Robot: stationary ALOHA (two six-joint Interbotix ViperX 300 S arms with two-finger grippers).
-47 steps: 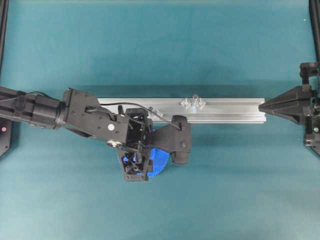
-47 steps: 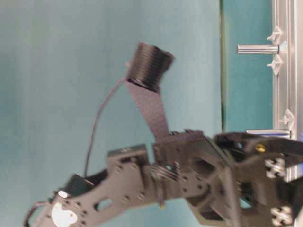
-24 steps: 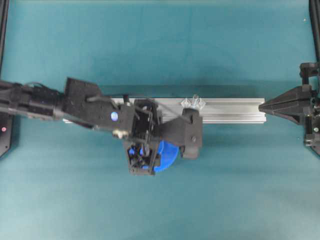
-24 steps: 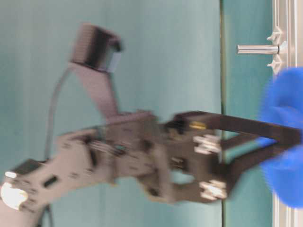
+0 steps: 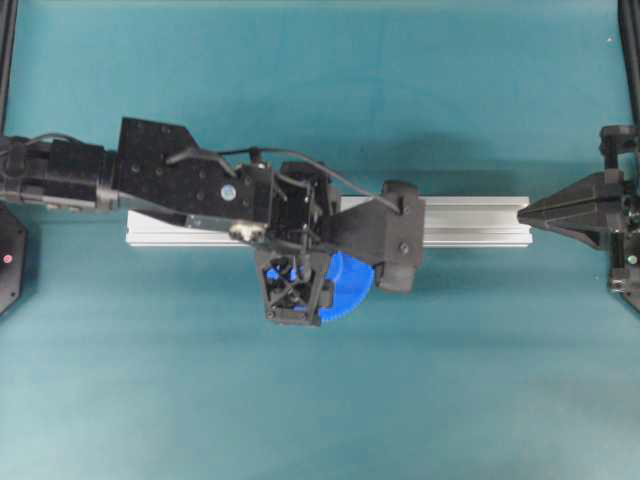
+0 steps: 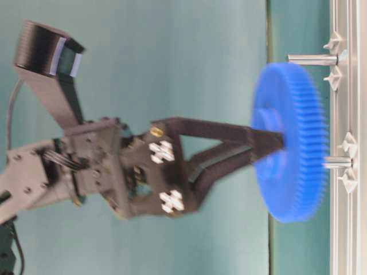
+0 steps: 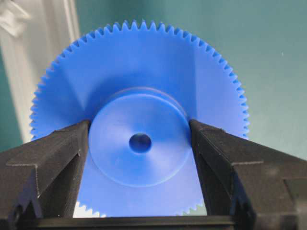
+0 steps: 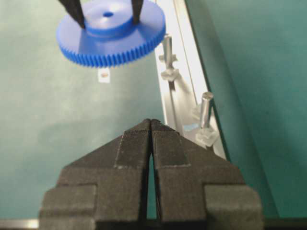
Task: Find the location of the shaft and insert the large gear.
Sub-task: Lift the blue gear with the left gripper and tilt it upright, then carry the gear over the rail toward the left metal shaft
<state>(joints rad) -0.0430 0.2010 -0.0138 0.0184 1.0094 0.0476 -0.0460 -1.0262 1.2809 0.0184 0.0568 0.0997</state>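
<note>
- We see the left end effector point(image 7: 140, 139) clamped on the raised hub of the large gear point(image 6: 292, 143), one finger on each side of the centre hole.
- The gear hangs above the teal worktop point(image 5: 320, 90), just beside the aluminium rail point(image 5: 470, 220), clear of both pins.
- The shaft point(image 6: 311, 59) stands on the rail between its clear mounts, near the gear's rim.
- The shorter pin point(image 6: 338, 162) sits further along the rail.
- The right end effector point(image 8: 151, 125) rests at the rail's end, fingers together.

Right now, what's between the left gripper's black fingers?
The raised round hub of the bright blue toothed plastic gear, pinched both sides; left wrist view.
</note>
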